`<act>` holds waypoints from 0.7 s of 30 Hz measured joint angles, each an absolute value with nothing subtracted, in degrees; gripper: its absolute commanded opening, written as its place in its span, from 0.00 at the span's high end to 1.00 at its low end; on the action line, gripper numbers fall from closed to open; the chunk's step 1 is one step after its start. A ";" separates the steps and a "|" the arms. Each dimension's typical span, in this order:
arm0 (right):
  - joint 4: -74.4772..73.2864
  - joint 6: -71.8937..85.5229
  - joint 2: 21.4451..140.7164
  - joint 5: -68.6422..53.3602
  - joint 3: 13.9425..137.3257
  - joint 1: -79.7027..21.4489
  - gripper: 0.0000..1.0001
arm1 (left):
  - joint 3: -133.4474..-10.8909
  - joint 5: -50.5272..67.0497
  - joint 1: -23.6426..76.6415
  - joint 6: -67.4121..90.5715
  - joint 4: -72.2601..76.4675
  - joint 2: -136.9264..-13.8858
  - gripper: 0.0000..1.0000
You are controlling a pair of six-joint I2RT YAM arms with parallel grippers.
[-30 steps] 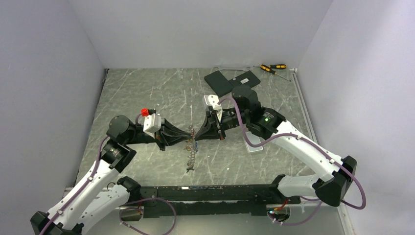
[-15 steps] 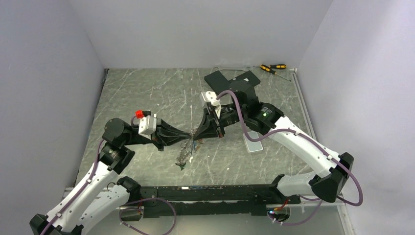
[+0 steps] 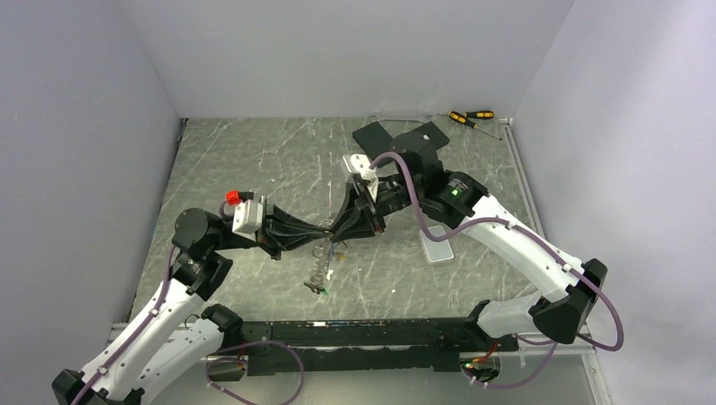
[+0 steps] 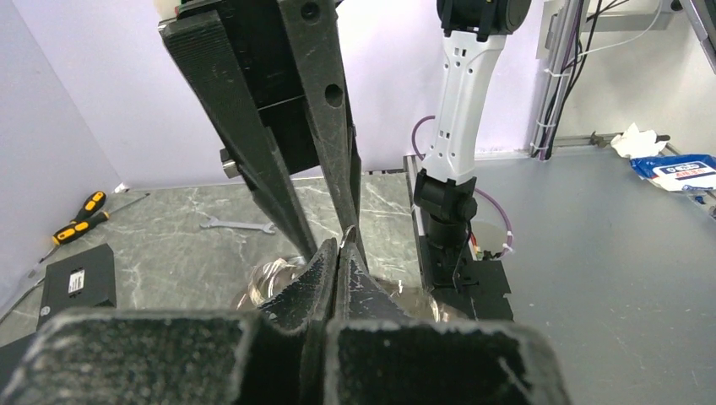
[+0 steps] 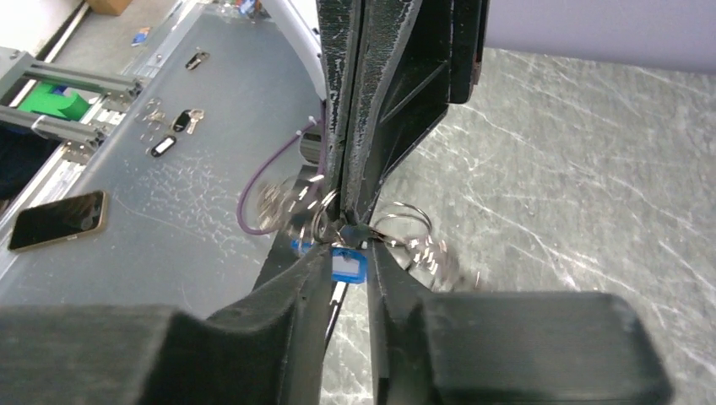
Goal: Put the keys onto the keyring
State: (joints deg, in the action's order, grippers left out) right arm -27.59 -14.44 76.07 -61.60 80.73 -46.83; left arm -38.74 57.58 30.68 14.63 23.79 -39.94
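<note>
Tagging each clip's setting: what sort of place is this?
Probably a robotics lab cell: a marble-patterned tabletop boxed in by plain pale walls, with aluminium framing and a phone on a bench beside it.

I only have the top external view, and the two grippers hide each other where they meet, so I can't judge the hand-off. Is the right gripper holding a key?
Observer: No. The right wrist view shows a blue tag beyond the parted fingers of the right gripper.
Operator: And the other arm?
Observer: The left gripper is shut, fingers pressed together, with its tip at the wire loops of the keyring.
</note>
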 measured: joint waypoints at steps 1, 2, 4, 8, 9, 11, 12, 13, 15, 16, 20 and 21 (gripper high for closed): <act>-27.64 -14.63 76.07 -61.12 80.73 -47.11 0.64 | -38.72 57.49 30.65 14.66 23.83 -39.94 1.00; -27.79 -15.00 76.07 -60.14 80.75 -47.42 0.61 | -38.72 57.21 30.68 14.50 23.49 -39.90 1.00; -28.38 -15.90 76.01 -58.17 80.77 -47.88 0.58 | -38.72 56.45 30.79 14.06 22.00 -39.46 1.00; -28.64 -17.21 73.67 -51.79 79.20 -48.10 0.57 | -38.59 53.52 30.83 12.95 18.48 -38.06 1.00; -28.60 -17.21 72.47 -50.61 78.39 -48.14 0.57 | -38.57 52.93 30.83 12.93 18.15 -38.06 1.00; -27.79 -17.06 70.00 -48.95 76.88 -48.23 0.57 | -38.48 52.12 30.83 13.17 18.15 -38.11 1.00; -26.89 -16.84 68.64 -48.12 75.94 -48.25 0.57 | -38.37 51.92 30.83 13.34 18.22 -38.15 1.00; -25.96 -16.51 67.37 -47.55 75.09 -48.29 0.57 | -38.02 51.57 30.83 13.74 18.72 -38.20 1.00; -23.88 -15.86 65.52 -46.50 73.63 -48.34 0.59 | -37.58 51.11 30.81 14.39 19.07 -38.20 1.00; -23.09 -15.59 65.04 -46.28 73.21 -48.34 0.59 | -37.50 51.03 30.81 14.50 19.07 -38.20 1.00; -18.63 -13.67 64.27 -45.08 71.48 -48.47 0.62 | -37.19 50.52 30.81 14.70 19.05 -38.06 1.00; -17.61 -13.13 64.27 -44.77 71.11 -48.49 0.63 | -37.15 50.52 30.83 14.74 19.05 -38.06 1.00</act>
State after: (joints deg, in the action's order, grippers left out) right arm -17.61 -13.13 64.27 -44.77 71.11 -48.49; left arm -37.15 50.52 30.83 14.74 19.05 -38.06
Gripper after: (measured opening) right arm 0.397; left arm 0.012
